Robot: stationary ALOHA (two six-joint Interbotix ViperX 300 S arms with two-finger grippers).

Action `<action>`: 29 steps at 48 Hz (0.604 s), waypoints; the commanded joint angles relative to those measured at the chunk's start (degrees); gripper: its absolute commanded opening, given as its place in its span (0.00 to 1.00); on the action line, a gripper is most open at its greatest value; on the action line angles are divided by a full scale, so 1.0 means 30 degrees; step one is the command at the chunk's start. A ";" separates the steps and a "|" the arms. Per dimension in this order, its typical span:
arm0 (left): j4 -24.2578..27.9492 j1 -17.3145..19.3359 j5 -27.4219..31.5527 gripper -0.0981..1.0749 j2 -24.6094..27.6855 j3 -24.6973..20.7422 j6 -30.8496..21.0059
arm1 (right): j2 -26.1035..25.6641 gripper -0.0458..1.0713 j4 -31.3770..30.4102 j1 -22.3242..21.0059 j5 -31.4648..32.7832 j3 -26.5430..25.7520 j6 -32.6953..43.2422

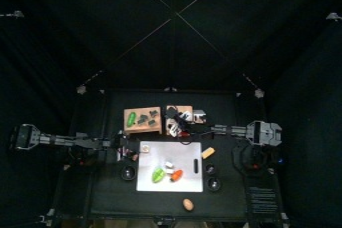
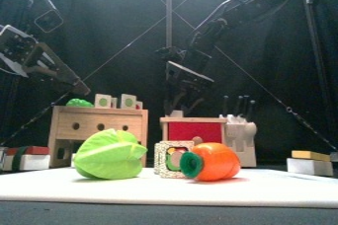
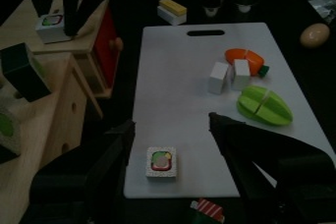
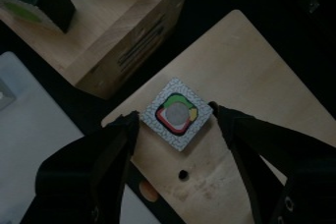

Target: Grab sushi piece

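- Right wrist view gives me the right gripper, jaws spread, straddling the sushi piece on the wooden box.
- Left gripper hangs spread-jawed above the white cutting board, over another small block.

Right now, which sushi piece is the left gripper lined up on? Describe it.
On the white cutting board, at the end away from its handle slot, a lone sushi piece lies between the open left gripper jaws. It is a white block with a red-and-green top, apart from the vegetables.

sushi piece | square, green-red centre | flat on wooden surface
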 commanded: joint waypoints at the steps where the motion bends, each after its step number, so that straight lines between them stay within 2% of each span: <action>1: -0.0059 -0.0029 -0.0088 0.90 0.0000 -0.0176 0.0000 | -0.0703 0.89 -0.0059 0.0000 0.0293 -0.0615 0.0000; 8: -0.0029 -0.0029 -0.0059 0.90 0.0000 -0.0117 0.0000 | -0.1523 0.89 -0.0088 0.1377 0.1553 -0.0908 -0.0234; 14: -0.0059 -0.0029 -0.0088 0.90 0.0000 -0.0059 -0.0029 | -0.1729 0.89 0.0117 0.3574 0.1992 -0.0762 -0.0088; 23: -0.0381 0.0029 -0.0205 0.90 0.0000 -0.0293 0.0000 | -0.0762 0.89 0.0352 0.7090 0.1934 -0.0645 -0.0293; 29: -0.0410 0.0000 -0.0205 0.90 0.0000 -0.0176 0.0000 | 0.0293 0.89 0.1084 0.8467 0.1934 -0.0703 -0.0029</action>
